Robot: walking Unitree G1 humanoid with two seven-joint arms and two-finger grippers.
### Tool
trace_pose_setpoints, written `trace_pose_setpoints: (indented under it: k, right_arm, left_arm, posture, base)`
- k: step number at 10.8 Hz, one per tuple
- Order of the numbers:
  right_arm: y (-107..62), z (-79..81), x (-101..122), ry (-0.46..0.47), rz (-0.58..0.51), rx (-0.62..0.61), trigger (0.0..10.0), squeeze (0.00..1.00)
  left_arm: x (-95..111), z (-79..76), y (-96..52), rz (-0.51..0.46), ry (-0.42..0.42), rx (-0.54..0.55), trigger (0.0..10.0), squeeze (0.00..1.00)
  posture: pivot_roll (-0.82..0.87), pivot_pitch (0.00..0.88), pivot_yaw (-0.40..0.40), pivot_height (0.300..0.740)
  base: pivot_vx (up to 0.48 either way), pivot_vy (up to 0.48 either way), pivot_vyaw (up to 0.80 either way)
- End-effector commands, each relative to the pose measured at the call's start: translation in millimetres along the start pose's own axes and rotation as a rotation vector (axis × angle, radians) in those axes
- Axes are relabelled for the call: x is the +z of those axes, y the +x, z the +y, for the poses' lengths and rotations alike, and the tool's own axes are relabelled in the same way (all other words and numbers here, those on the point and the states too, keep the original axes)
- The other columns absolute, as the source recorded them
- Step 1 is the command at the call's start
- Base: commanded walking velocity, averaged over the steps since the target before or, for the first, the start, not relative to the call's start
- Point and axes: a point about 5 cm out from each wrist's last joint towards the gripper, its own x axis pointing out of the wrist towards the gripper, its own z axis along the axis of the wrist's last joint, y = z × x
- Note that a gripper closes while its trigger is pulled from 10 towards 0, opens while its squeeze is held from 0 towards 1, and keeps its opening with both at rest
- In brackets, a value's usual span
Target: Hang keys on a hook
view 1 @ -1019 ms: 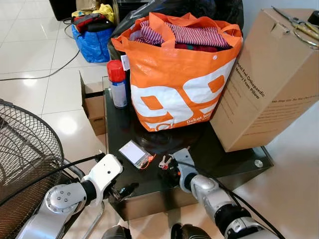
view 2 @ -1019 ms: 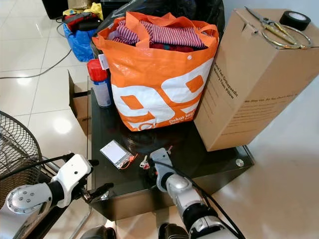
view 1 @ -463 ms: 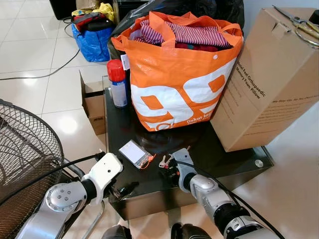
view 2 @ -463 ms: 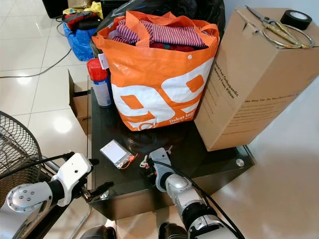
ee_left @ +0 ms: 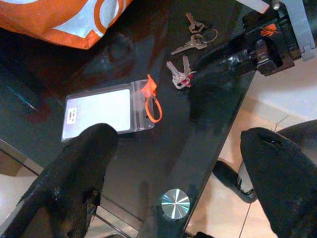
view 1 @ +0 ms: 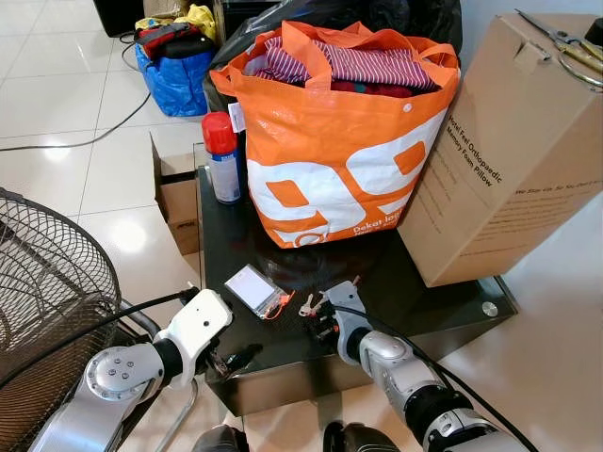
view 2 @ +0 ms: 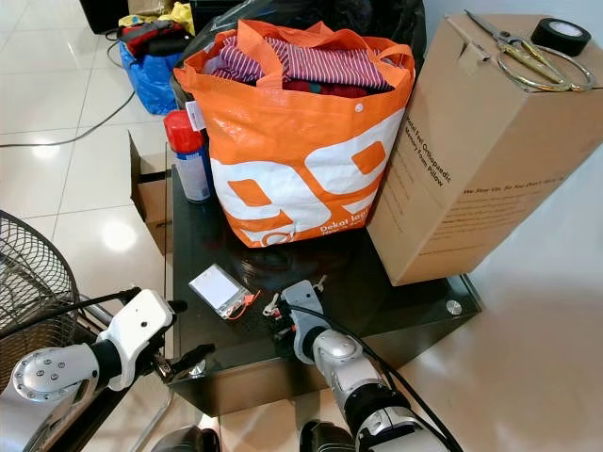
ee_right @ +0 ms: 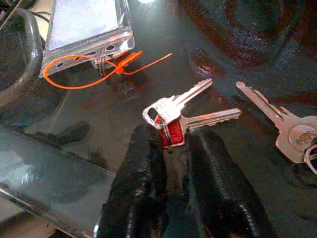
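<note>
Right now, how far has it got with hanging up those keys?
Hardly anything looks done yet: the pair of silver keys with the red tag lies flat on the black glass table. In hand: the right tool has its black fingers either side of the red tag, about to pinch. Left: lifting the keys and hanging them. The left tool idles, open, at the table's edge.

The right gripper (ee_right: 173,144), with its two long black fingers, has hardly moved across the black glass surface (view 1: 433,301) over the last second. Its jaws now sit narrowly either side of the red-capped end of the small bunch of silver keys with a red tag (ee_right: 173,121); a second ago its tip lay in almost the same place. The silver right forearm (view 1: 400,372) has hardly moved either, reaching no further over the near edge of the surface. The keys themselves lie flat on the glass.
</note>
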Motion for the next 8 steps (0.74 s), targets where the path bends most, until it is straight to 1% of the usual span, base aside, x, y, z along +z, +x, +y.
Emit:
trace_pose_setpoints:
  k: [1,7,8]
  right_arm:
    - [-1.2,-2.8,-2.2,0.006,0.005,-0.005,0.0,0.00]
    - [-1.8,-1.2,-5.4,0.006,0.007,0.000,0.0,0.00]
    - [-2.3,-1.9,-6.0,-0.011,0.010,-0.003,0.0,0.00]
  left_arm:
    - [-1.6,-2.7,1.0,0.014,-0.004,-0.021,10.0,0.55]
    - [-1.4,-2.4,1.9,0.013,0.003,-0.023,10.0,0.55]
    - [-1.7,-2.8,1.8,0.014,0.004,-0.025,10.0,0.55]
  posture:
    - [0.03,0.133,-0.053,0.740]
    - [0.04,0.121,-0.049,0.740]
    - [0.04,0.119,-0.049,0.740]
  base:
    - [0.000,0.000,0.00]
    - [0.000,0.000,0.00]
    - [0.000,0.000,0.00]
